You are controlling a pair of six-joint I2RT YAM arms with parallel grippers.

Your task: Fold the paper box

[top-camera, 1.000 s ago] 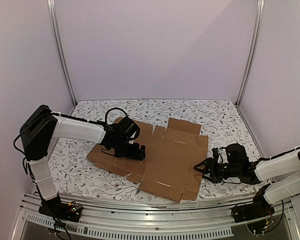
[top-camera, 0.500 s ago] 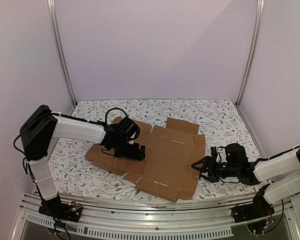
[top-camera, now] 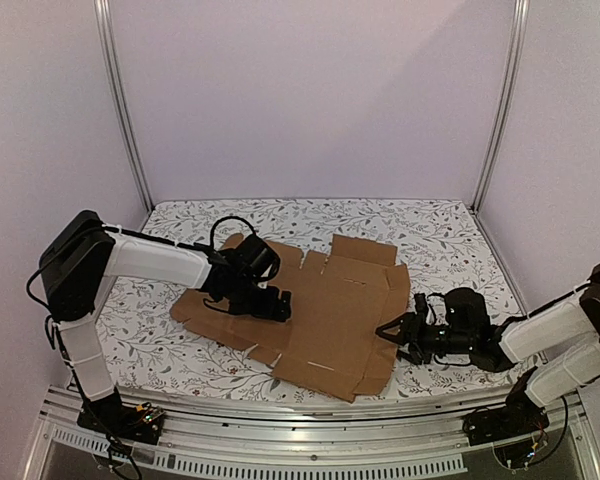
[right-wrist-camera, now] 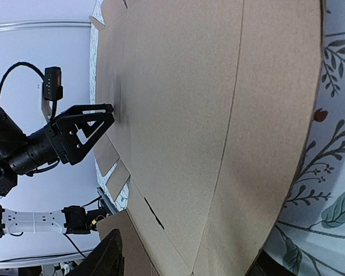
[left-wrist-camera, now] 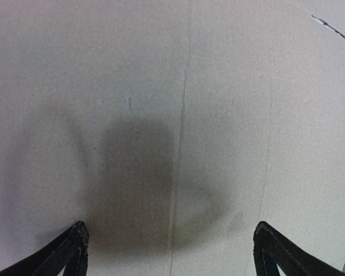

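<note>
The paper box (top-camera: 330,310) is a flat brown cardboard sheet with flaps and slits, lying mid-table on the floral cloth. My left gripper (top-camera: 275,305) points down onto the sheet's left half. In the left wrist view its fingers stand wide open (left-wrist-camera: 169,230) over bare cardboard (left-wrist-camera: 218,115) with a crease line. My right gripper (top-camera: 390,330) is low at the sheet's right flap, which tilts up slightly. In the right wrist view the cardboard face (right-wrist-camera: 190,115) spans the space between the parted fingers (right-wrist-camera: 184,256), and nothing is pinched. The left gripper (right-wrist-camera: 80,129) shows beyond the sheet.
The floral tablecloth (top-camera: 440,240) covers the table, bounded by pale purple walls and two aluminium posts (top-camera: 120,110). A metal rail (top-camera: 300,440) runs along the near edge between the arm bases. A cable loops above the left wrist (top-camera: 220,225).
My right gripper has moved left against the sheet's right flap. The flap has lifted a little and the sheet's right edge has shifted left. The left arm has not moved.
</note>
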